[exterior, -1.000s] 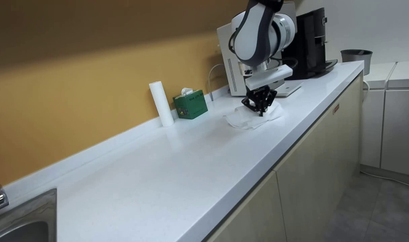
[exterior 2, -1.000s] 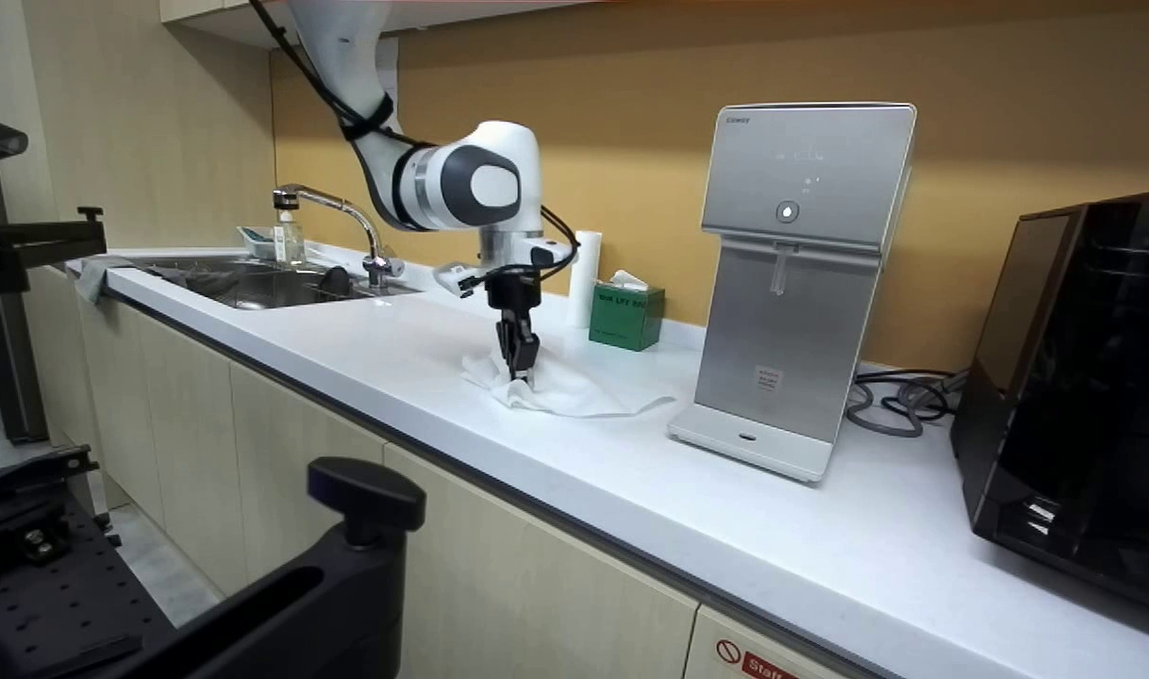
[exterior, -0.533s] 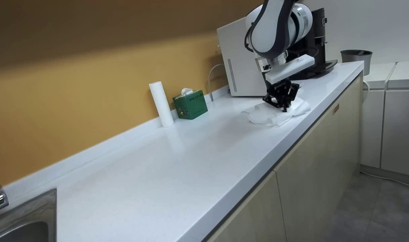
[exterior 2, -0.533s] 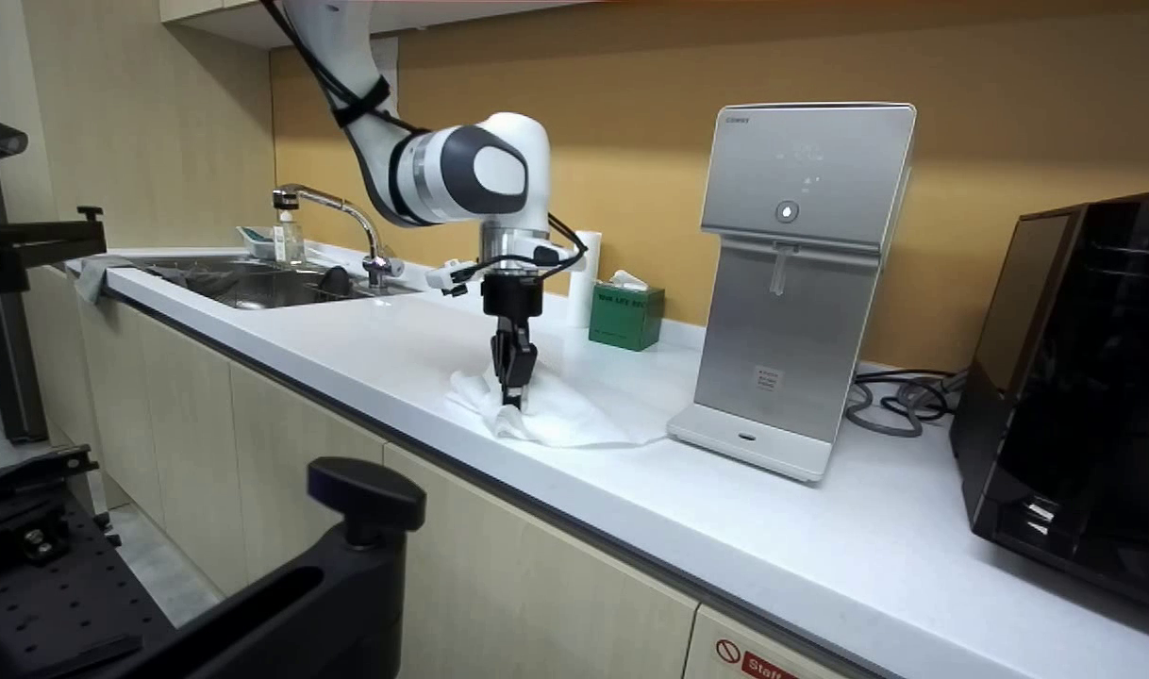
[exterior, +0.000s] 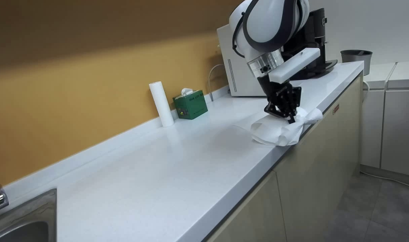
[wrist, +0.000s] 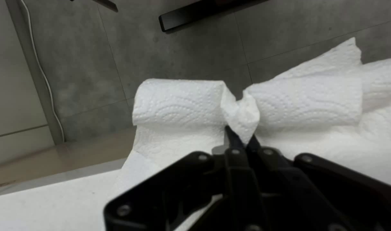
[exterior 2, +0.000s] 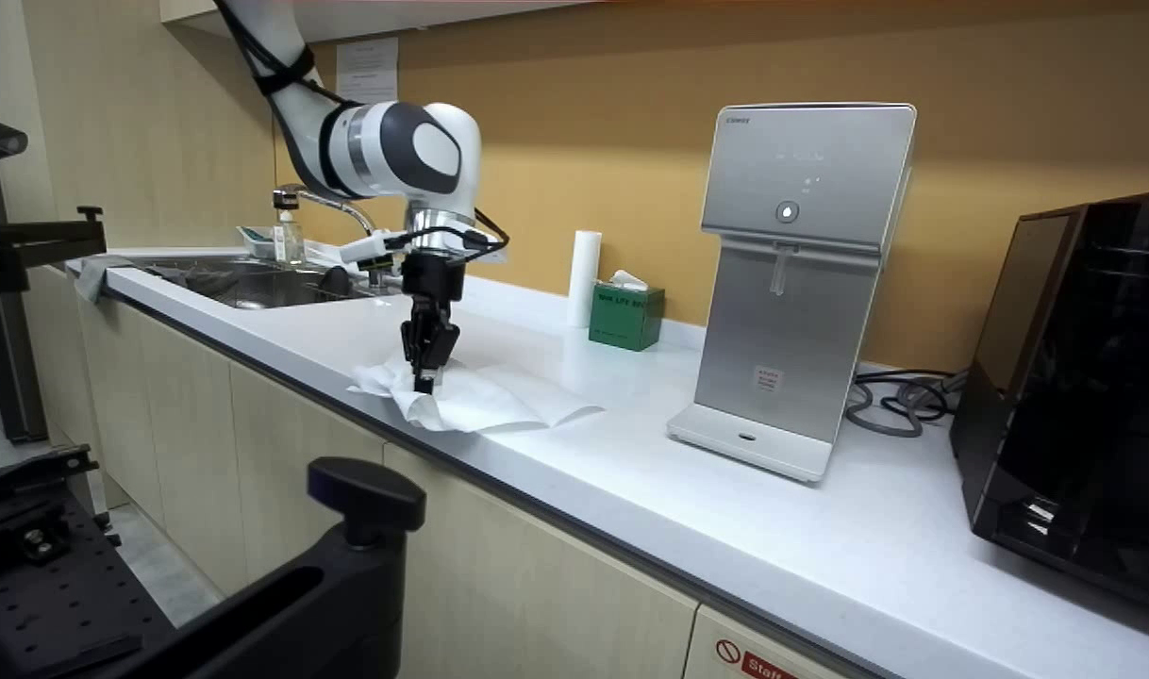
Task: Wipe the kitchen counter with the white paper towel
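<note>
The white paper towel [exterior: 271, 131] lies crumpled at the counter's front edge and partly hangs over it. It also shows in an exterior view [exterior 2: 490, 401], spread toward the right of my gripper [exterior 2: 424, 385]. In the wrist view my gripper [wrist: 242, 138] is shut on a pinched fold of the towel [wrist: 179, 104], with embossed folds to both sides and floor beyond. In an exterior view the gripper [exterior: 291, 121] is tilted, its tips low at the towel. The white counter [exterior: 140, 188] under the towel is partly hidden.
A green tissue box [exterior: 190, 105] and a white paper roll [exterior: 162, 104] stand by the wall. A silver water dispenser [exterior 2: 791, 339] and a black machine [exterior 2: 1074, 405] stand on the counter. A sink [exterior 2: 254, 288] is at the far end. Floor [wrist: 182, 57] lies beyond the edge.
My gripper has dragged the towel to the counter's front edge, then along it toward the sink end. The towel now laps over the edge. The wrist is more tilted.
</note>
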